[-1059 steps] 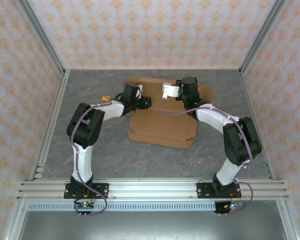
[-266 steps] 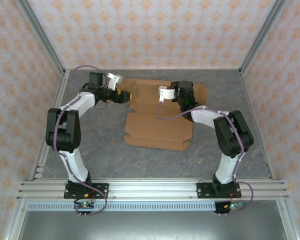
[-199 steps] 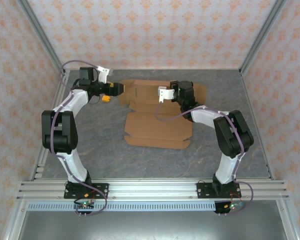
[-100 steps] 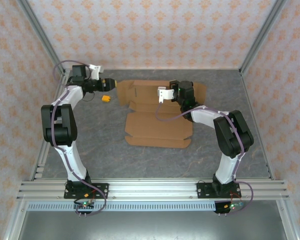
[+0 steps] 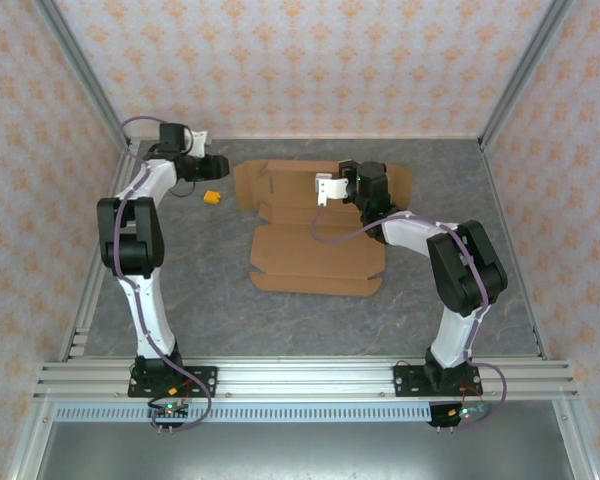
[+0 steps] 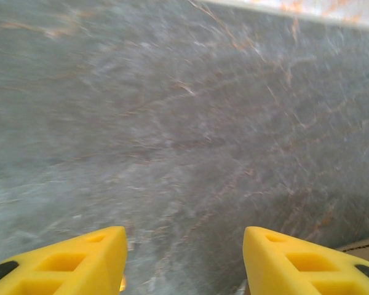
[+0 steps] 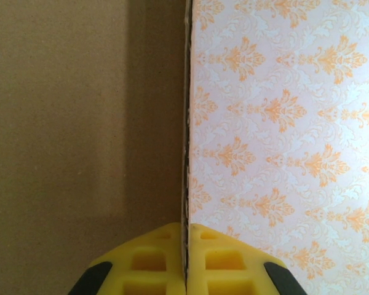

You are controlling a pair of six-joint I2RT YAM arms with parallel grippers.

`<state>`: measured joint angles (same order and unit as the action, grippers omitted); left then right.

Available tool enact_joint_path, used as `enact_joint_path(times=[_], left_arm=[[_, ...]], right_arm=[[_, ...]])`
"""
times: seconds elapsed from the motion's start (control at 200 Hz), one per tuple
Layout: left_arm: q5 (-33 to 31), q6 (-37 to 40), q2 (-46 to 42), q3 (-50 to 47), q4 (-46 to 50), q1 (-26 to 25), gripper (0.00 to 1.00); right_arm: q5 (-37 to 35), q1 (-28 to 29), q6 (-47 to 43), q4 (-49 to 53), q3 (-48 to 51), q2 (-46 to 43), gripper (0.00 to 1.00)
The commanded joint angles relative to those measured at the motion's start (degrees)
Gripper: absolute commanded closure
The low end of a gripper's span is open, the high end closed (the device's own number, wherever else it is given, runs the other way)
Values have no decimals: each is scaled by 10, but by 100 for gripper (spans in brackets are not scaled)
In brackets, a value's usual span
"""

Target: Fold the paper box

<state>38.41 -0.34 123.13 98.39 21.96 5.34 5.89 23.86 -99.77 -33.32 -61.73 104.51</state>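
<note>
Right gripper (image 7: 186, 230) is pinched tight on a flap edge at the twelve o'clock end of the paper box (image 5: 315, 255), a brown sheet with its far panel held up off the table (image 5: 180, 290). The left gripper (image 6: 183, 232) hangs half spread and empty at the sheet's ten o'clock (a tiny orange block (image 5: 212, 198) lies nearby). Folding looks barely begun; next, I judge, the left must reach the sheet's nine o'clock flap.

You see the partly raised brown cardboard paper box (image 5: 315, 255) lying on the grey marbled table (image 5: 200, 290), with the right gripper (image 5: 330, 188) at its far flap. The left gripper (image 5: 217, 167) is near a small orange block (image 5: 212, 198).
</note>
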Motion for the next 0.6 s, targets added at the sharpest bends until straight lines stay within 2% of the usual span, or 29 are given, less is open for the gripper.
enact_joint_path(times=[0.0,0.07,0.33,0.596], left_arm=[[10,36,16,40,59,-14,48],[12,51,23,55,72,-23,48],[116,125,27,73,132,-36,48],[125,133,43,81,142,-37,48]], right_arm=[[6,3,-10,-11,-4,-20,100],[5,2,-8,-10,-5,-20,100],[-3,6,-4,-21,-13,-10,100],[-2,8,-4,-40,-9,-1,100]])
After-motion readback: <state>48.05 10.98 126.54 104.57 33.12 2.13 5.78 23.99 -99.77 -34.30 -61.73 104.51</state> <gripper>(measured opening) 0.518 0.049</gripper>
